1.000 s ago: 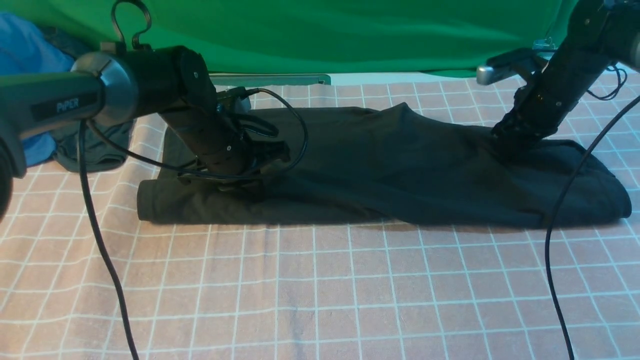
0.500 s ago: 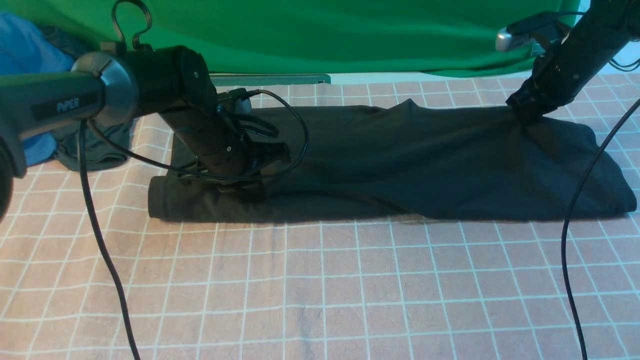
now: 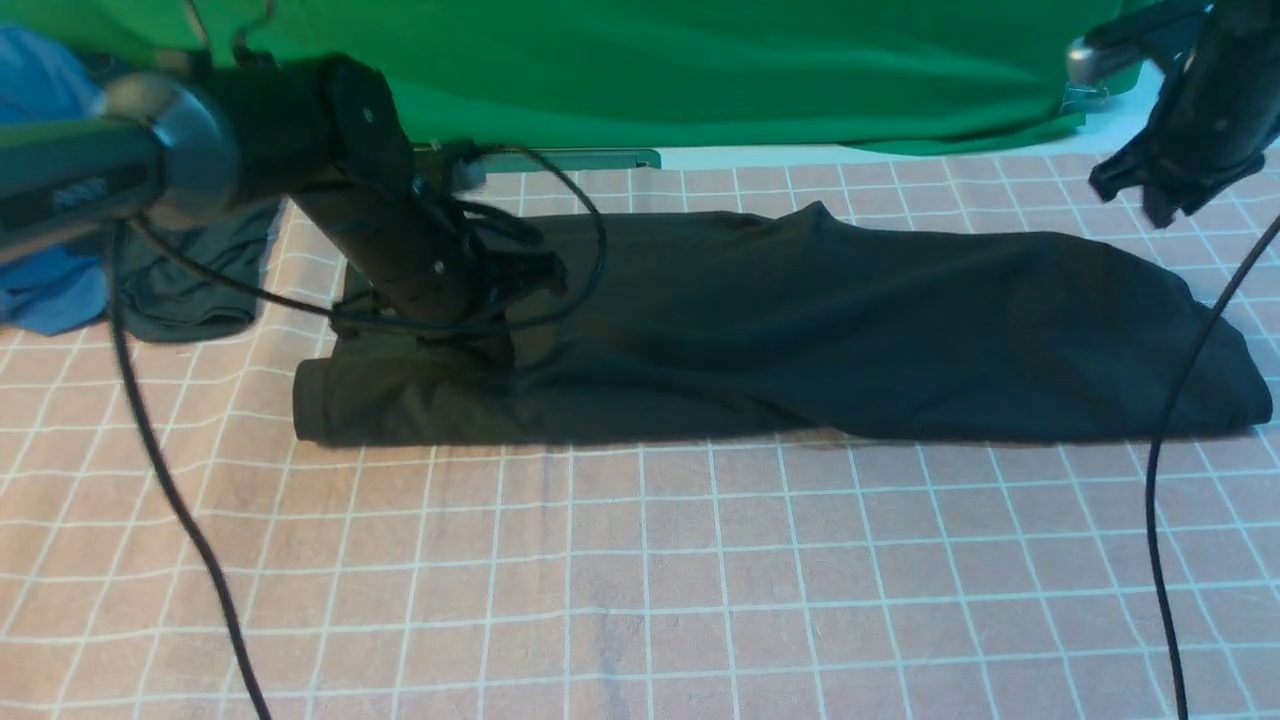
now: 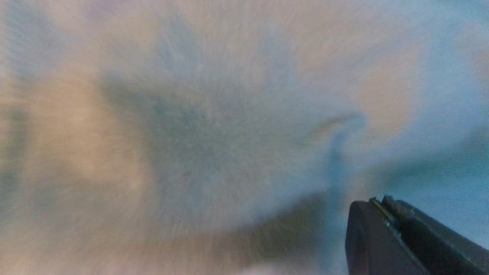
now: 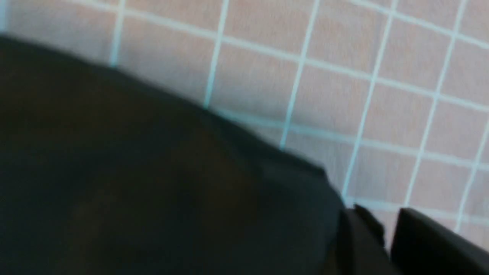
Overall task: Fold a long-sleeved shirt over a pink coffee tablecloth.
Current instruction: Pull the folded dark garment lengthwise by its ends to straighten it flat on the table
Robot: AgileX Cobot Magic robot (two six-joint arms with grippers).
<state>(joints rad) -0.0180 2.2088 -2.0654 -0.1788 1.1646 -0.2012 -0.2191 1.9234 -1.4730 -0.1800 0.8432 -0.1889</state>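
Note:
The black long-sleeved shirt [image 3: 800, 320] lies folded in a long band across the pink coffee tablecloth [image 3: 640, 560], which has a white grid. My left gripper [image 3: 490, 345] is down on the shirt's left end. In the left wrist view its fingertips [image 4: 376, 204] are pressed together over blurred, washed-out fabric, and no cloth shows between them. My right gripper [image 3: 1135, 200] hangs open in the air above the shirt's far right end. In the right wrist view the right gripper [image 5: 386, 221] shows the tablecloth [image 5: 382, 57] through its gap, beside the shirt's edge [image 5: 133, 172].
A plain green cloth [image 3: 650, 60] hangs along the back. A blue garment [image 3: 45, 290] and a smaller dark grey-green garment [image 3: 190, 290] lie at the far left. Black cables [image 3: 180, 500] [image 3: 1160, 500] trail down from each arm over the tablecloth.
My right gripper pulled the shirt's right part up and to the right, let it go and rose toward the back right. The shirt settled flat. The left arm lifted a little.

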